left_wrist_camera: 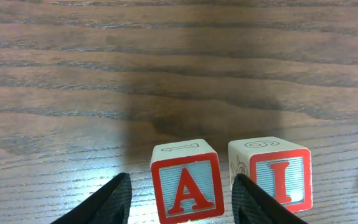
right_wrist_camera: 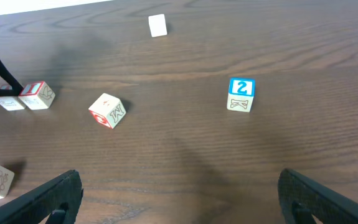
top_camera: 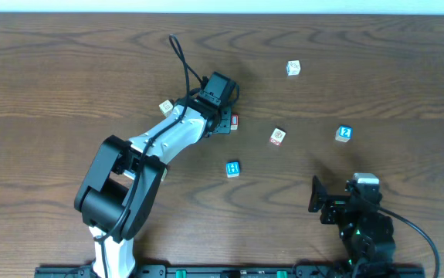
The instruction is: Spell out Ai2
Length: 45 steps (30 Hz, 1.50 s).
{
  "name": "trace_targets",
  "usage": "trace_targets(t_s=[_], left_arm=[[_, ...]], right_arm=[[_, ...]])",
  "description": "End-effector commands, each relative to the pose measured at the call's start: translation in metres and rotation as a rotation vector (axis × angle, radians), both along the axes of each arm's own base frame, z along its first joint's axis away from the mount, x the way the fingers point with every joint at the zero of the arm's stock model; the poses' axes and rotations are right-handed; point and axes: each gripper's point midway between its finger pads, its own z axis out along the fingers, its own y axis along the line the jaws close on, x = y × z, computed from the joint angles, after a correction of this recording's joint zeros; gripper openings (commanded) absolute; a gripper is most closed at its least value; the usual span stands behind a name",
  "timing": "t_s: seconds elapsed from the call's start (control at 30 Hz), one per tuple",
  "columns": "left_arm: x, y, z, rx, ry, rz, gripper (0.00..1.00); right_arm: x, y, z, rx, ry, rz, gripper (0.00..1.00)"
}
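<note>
A block with a red A [left_wrist_camera: 187,186] stands on the table between the fingers of my left gripper [left_wrist_camera: 182,200], which is open with a gap at the left finger. A block with a red I [left_wrist_camera: 278,174] stands just right of it, outside the right finger; it also shows in the overhead view [top_camera: 234,121]. The blue 2 block [top_camera: 344,133] lies apart at the right, also seen in the right wrist view [right_wrist_camera: 241,94]. My right gripper [right_wrist_camera: 179,199] is open and empty, raised near the front edge [top_camera: 318,194].
A red-lettered block [top_camera: 278,137] lies between the I and the 2. A blue block [top_camera: 232,168] lies in front of the left gripper, a tan block [top_camera: 166,107] to its left, and a white block [top_camera: 293,68] at the back right.
</note>
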Motion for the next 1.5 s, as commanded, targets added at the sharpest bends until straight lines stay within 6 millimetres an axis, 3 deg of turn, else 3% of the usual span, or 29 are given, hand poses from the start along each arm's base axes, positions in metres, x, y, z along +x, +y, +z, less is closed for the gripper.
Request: trace_targets(t_s=[0.0,0.37,0.53,0.8,1.1,1.47], left_arm=[[0.0,-0.001,-0.006,0.022,0.002,-0.034,0.52],[0.025,-0.014,0.027,0.012,-0.084,-0.09,0.52],[0.045,-0.003,0.066,0.083,-0.169,-0.044,0.52],[0.05,0.005,0.137,0.095,-0.253,-0.064,0.49],[0.04,0.03,0.212,0.038,-0.378,-0.019,0.54],[0.0,0.054,0.248,0.058,-0.374,-0.04,0.51]], right_arm=[[0.0,-0.002,0.0,-0.012,-0.002,-0.003,0.99],[0.0,-0.002,0.0,-0.012,-0.002,-0.003,0.99],[0.0,-0.002,0.0,-0.012,-0.002,-0.003,0.99],[0.0,-0.002,0.0,-0.012,-0.002,-0.003,0.99],[0.0,-0.002,0.0,-0.012,-0.002,-0.003,0.99],[0.0,-0.002,0.0,-0.012,-0.002,-0.002,0.99]])
